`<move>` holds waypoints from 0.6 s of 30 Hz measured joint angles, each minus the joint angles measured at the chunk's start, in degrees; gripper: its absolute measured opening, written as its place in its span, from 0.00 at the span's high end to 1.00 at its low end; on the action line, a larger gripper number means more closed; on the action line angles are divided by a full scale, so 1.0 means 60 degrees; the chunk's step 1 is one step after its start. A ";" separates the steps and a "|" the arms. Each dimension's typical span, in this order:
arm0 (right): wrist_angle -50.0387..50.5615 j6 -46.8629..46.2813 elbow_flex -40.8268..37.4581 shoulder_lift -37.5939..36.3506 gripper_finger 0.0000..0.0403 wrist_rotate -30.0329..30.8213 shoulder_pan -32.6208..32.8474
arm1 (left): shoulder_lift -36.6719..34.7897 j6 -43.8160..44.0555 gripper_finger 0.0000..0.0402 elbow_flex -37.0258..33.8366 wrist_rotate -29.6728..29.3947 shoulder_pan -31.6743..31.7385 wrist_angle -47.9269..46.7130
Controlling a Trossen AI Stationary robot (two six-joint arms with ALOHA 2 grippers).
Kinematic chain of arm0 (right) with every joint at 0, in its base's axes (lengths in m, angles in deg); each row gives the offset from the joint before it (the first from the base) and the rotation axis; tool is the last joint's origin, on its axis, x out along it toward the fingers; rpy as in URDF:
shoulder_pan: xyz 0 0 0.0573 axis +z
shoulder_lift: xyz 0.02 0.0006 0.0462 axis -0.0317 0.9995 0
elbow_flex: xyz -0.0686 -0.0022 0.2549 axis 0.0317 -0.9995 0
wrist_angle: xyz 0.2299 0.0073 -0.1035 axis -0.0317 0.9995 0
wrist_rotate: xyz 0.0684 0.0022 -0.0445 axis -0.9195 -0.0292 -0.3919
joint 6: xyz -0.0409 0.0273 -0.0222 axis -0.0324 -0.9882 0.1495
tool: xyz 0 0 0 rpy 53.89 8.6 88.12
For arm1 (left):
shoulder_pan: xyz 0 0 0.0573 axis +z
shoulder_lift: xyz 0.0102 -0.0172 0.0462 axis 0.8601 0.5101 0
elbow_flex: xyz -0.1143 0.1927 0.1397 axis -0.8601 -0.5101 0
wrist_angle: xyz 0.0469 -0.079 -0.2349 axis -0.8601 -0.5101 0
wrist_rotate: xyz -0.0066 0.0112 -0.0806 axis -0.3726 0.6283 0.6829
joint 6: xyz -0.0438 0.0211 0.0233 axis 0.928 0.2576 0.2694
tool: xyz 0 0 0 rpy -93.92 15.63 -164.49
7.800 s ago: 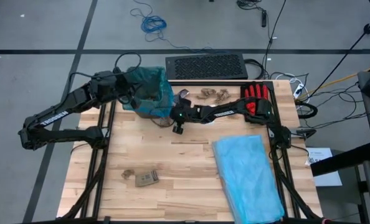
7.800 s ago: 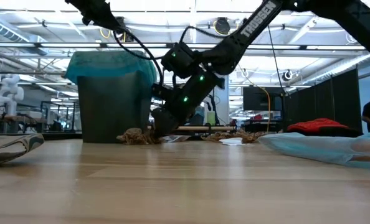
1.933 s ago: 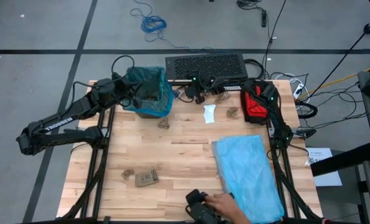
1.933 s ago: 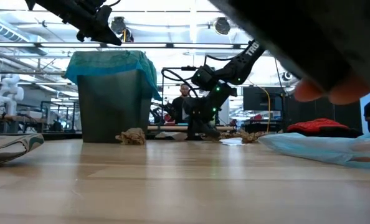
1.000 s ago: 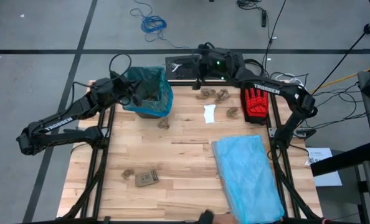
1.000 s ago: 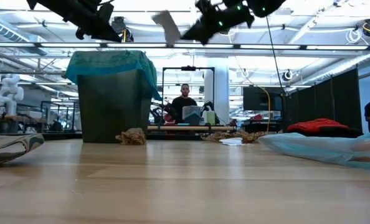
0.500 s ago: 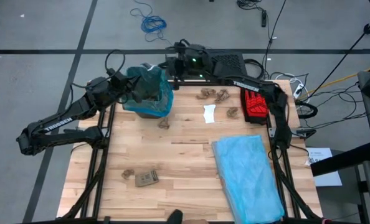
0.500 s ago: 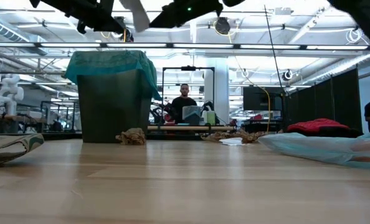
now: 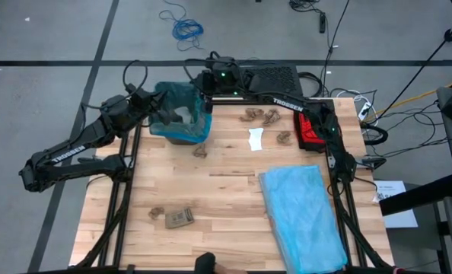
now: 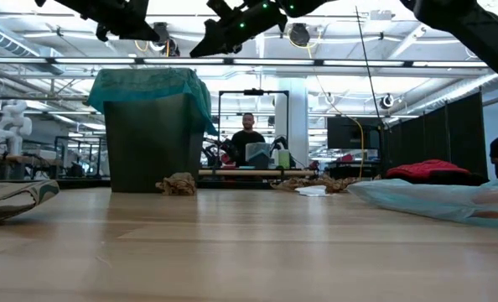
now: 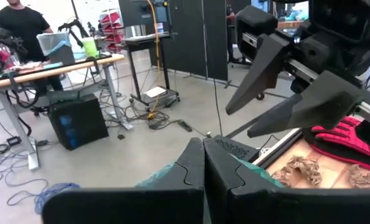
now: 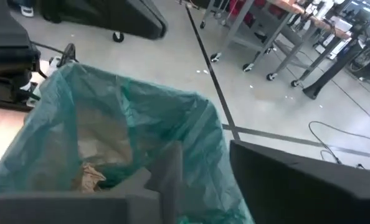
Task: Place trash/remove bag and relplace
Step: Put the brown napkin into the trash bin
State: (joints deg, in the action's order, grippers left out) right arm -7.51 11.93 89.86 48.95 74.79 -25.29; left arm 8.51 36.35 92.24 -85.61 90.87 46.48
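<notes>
Right claw: swung from the far wad cluster to above the bag; jaws parted, white scrap gone from them, judged dropped in. Bag lines the bin directly below. Left claw: clenched above the bag's rim. More wads remain on the table.
</notes>
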 joint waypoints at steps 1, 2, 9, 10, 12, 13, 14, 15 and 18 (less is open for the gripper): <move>0.0285 0.0003 0.0000 -0.0050 0.62 0.0014 -0.0011 | 0.0000 -0.0004 1.00 0.0000 -0.0002 0.0002 -0.0012; 0.0636 0.0085 0.0000 -0.0100 0.60 0.0024 -0.0034 | 0.0000 -0.0004 1.00 0.0000 -0.0016 0.0002 -0.0084; 0.5238 0.1039 0.0018 -0.0728 0.60 0.0235 -0.0655 | -0.0185 -0.0017 1.00 0.0000 -0.0815 0.0002 -0.1015; 0.5785 0.1043 0.0011 -0.0721 0.61 0.0232 -0.0803 | -0.0200 -0.0015 1.00 0.0000 -0.0831 0.0002 -0.1091; 0.6606 0.0953 -0.0030 -0.0713 0.62 0.0102 -0.1159 | -0.0211 -0.0015 1.00 0.0000 -0.0854 0.0002 -0.1134; 0.6722 0.0849 -0.0150 -0.0724 0.62 -0.0054 -0.1354 | -0.0211 -0.0015 1.00 0.0000 -0.0854 0.0002 -0.1184; 0.6739 0.0707 -0.0357 -0.0749 0.62 -0.0225 -0.1550 | -0.0211 -0.0015 1.00 0.0000 -0.0854 0.0002 -0.1240; 0.6757 0.0576 -0.0608 -0.0757 0.62 -0.0401 -0.1743 | -0.0211 -0.0015 1.00 0.0000 -0.0854 0.0001 -0.1293; 0.6757 0.0234 -0.1483 -0.0713 0.61 -0.0707 -0.2313 | -0.0211 0.0003 1.00 0.0000 -0.0858 0.0002 -0.1543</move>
State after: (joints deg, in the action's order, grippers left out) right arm 33.04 13.33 80.96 44.67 70.54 -39.17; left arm 7.24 36.37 92.24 -90.75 90.88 37.22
